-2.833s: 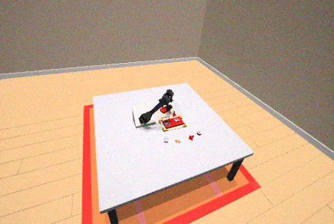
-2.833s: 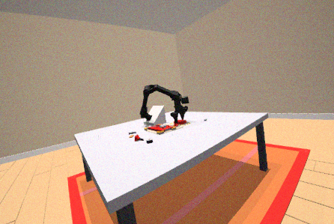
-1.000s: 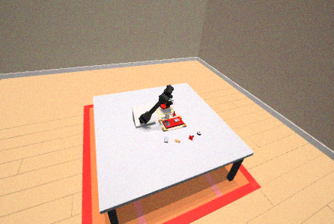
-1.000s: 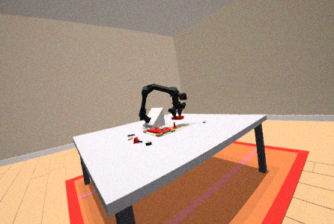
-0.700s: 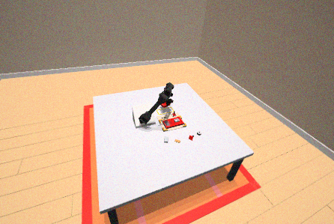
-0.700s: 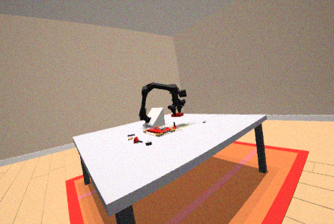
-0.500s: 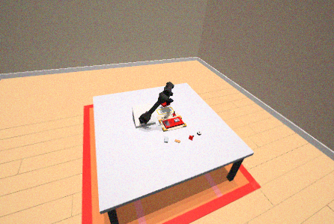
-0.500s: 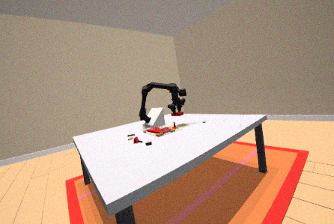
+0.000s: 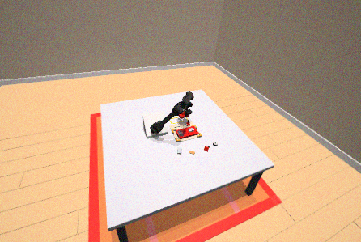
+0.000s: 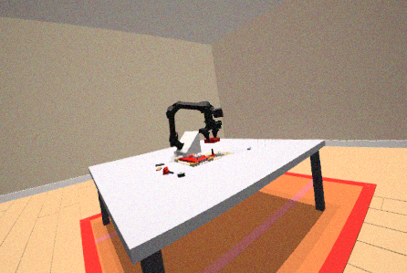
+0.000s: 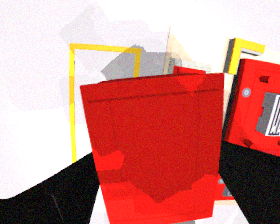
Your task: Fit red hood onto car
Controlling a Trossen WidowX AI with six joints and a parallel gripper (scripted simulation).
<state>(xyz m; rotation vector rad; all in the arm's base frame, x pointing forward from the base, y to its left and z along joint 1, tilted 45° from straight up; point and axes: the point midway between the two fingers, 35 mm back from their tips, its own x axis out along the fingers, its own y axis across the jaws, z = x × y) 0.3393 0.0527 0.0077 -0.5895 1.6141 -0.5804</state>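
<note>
The red hood (image 9: 183,116) (image 10: 212,141) (image 11: 155,125) hangs in the air above the table, its flat roof facing the wrist camera. My gripper (image 9: 184,112) (image 10: 211,135) (image 11: 155,151) is shut on it, with one black finger at each side. The red chassis (image 9: 183,134) (image 10: 192,159) (image 11: 237,120) sits in the jig, whose yellow corner bracket (image 11: 233,56) shows in the wrist view. The grey engine block (image 11: 270,117) and a few dark red pegs (image 11: 264,79) show on its deck. The hood is beside and above the chassis, apart from it. Its corner holes are hidden.
A yellow outline (image 11: 73,110) lies on the table beside the jig. A white wedge-shaped block (image 9: 150,124) (image 10: 190,142) stands near the arm's base. A small upright dark piece (image 10: 213,152) stands behind the chassis. Several small parts lie in front, including a red one (image 9: 206,149) (image 10: 166,171).
</note>
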